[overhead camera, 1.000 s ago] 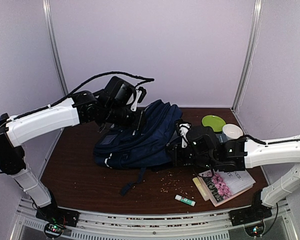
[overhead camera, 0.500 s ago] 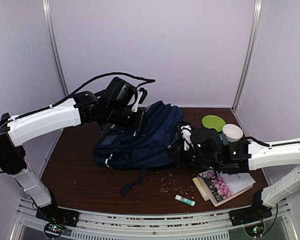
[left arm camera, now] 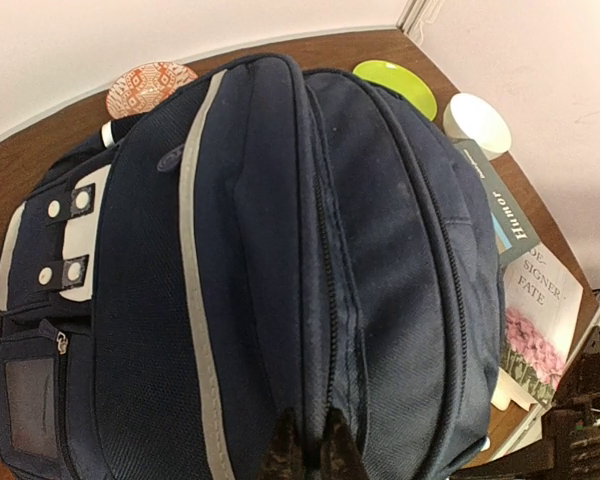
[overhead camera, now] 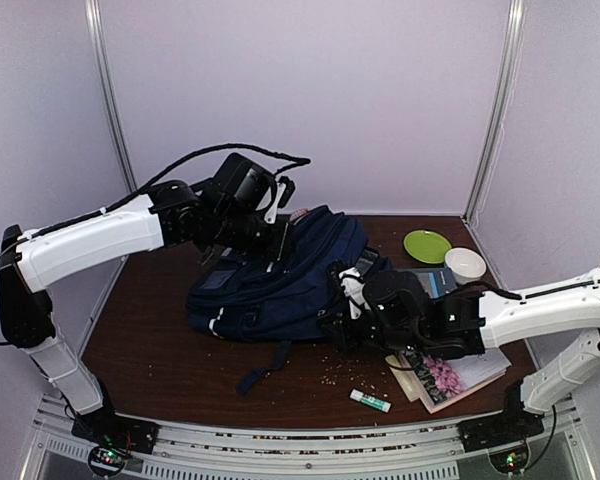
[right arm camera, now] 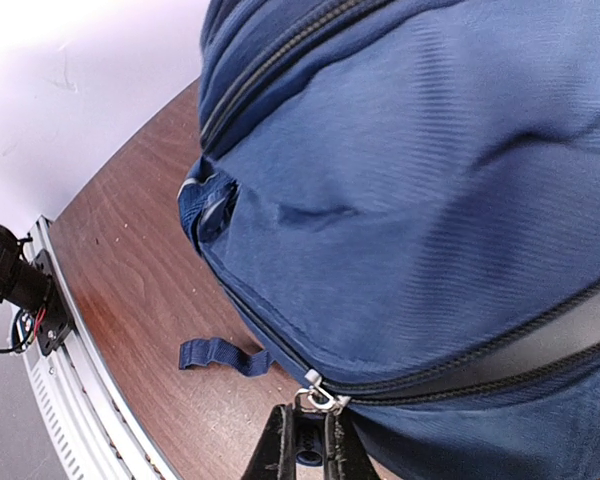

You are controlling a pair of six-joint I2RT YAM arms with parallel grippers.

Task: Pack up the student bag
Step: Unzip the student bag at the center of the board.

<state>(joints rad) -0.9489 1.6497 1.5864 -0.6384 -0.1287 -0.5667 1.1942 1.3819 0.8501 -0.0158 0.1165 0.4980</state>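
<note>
You are looking at a dark brown wooden table [overhead camera: 160, 350] closed in by pale lilac walls. The student bag [overhead camera: 280, 280], navy with pale stripes, lies across the middle of the table, with a dark strap [overhead camera: 265, 365] trailing toward the near edge.

Your left gripper [left arm camera: 305, 455] sits at the far, upper end of the bag. Its 2 fingers are drawn together, pinching a ridge of navy fabric beside a zip line.

Your right gripper [right arm camera: 310, 445] is at the bag's near right side. Its fingers are closed on the metal zipper pull [right arm camera: 320, 400], and the zip track runs off to the right of it.

Crumbs [overhead camera: 330, 365] are scattered on the wood in front of the bag. A glue stick [overhead camera: 370, 401] lies near the front edge, well apart from the bag. A stack of books [overhead camera: 455, 365] sits under your right arm. A lime green plate [overhead camera: 427, 245] and a white bowl [overhead camera: 465, 263] stand at the far right. A red patterned dish [left arm camera: 150, 85] is behind the bag.
</note>
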